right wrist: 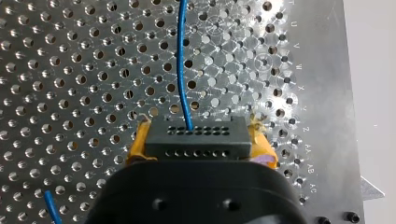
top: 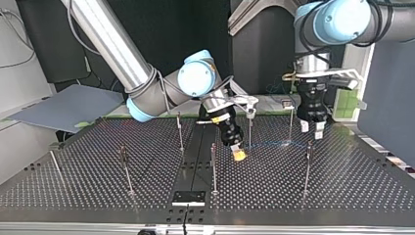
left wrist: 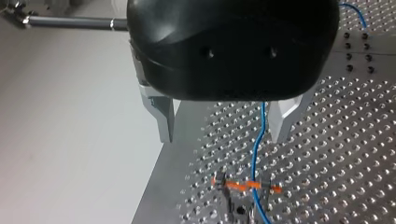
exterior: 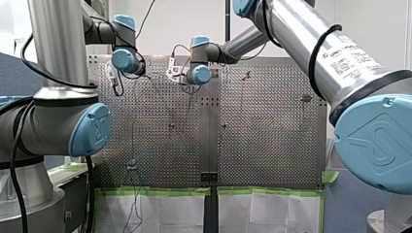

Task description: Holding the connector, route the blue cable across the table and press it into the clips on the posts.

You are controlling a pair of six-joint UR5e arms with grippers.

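Thin blue cable (right wrist: 182, 60) runs over the perforated metal table (right wrist: 70, 70); it looks light and floppy, so steer it by the rigid black connector block (right wrist: 196, 137) that your right gripper (right wrist: 198, 140) clamps between yellow pads (right wrist: 264, 149). Your left gripper (left wrist: 223, 133) stands spread astride it above the orange clip (left wrist: 247, 185).

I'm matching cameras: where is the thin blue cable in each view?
Front view: thin blue cable, faint, left of centre.
Top view: beside my right gripper, cable.
Left wrist view: ahead of my left gripper, crossing an orange clip.
Right wrist view: leaving the black rectangular connector.
Shared landmark: perforated metal table.
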